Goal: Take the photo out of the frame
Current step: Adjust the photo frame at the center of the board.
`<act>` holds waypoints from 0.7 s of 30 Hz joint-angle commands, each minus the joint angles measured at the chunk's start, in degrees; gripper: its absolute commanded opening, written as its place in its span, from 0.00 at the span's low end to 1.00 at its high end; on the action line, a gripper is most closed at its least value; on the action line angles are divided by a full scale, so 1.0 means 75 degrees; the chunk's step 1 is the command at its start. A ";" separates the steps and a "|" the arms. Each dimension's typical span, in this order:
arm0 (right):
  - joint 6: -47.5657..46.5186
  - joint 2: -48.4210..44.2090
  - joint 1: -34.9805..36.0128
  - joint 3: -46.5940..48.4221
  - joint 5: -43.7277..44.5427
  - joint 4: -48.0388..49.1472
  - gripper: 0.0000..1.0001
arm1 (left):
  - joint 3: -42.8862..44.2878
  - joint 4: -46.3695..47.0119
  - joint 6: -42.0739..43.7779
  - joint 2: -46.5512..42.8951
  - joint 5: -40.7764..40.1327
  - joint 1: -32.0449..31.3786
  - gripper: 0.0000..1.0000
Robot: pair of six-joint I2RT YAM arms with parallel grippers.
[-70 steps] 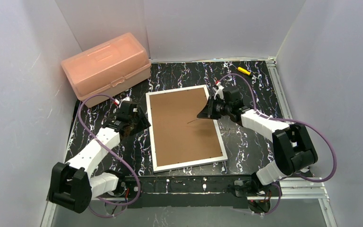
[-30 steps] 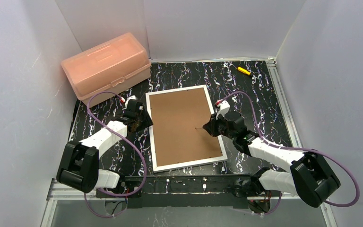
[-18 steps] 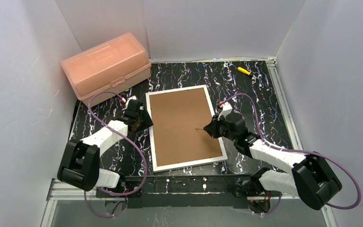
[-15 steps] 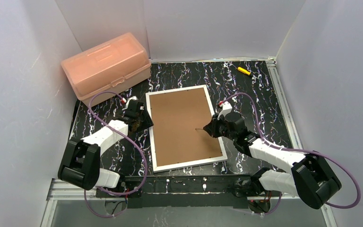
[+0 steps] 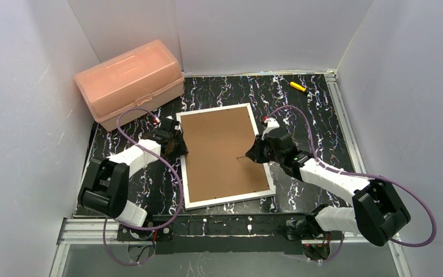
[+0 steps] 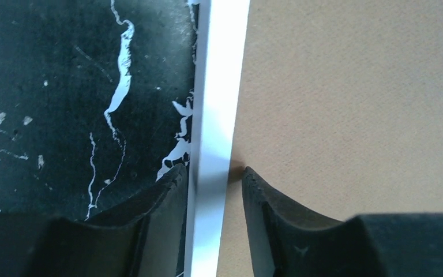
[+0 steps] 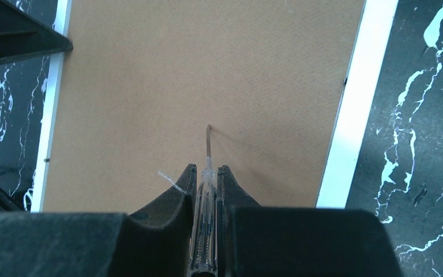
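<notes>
The left gripper, set narrowly astride the frame's left border, had come down, and the frame had shifted slightly left. The gripper had not yet clamped the border. The right gripper pinched one thin tool, its tip on the brown backing. The single frame lay face down mid-desk, with the photo hidden beneath. One pink box sat at the far-left corner.

The frame has a smooth white border and a matt, faintly fuzzy brown fibreboard back. The table is black with white marble veining and a slight sheen. The box is translucent pink plastic. The right gripper has matt black plastic fingers; its tool has a clear plastic handle and metal shaft.
</notes>
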 commanded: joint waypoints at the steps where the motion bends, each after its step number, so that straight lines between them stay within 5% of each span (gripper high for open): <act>1: -0.0013 -0.0030 -0.0040 0.0575 -0.0179 -0.1649 0.01 | 0.0303 -0.0317 0.0271 0.0306 0.0146 -0.0030 0.34; 9: -0.0178 -0.0032 -0.0383 0.1760 -0.0952 -0.2080 0.01 | 0.0423 -0.0233 0.0825 0.0586 0.0681 -0.0232 0.02; 21: 0.0399 0.1762 -0.1012 0.2917 -0.2661 -0.0735 0.01 | 0.0425 0.0363 0.0869 0.0762 0.1488 -0.0895 0.00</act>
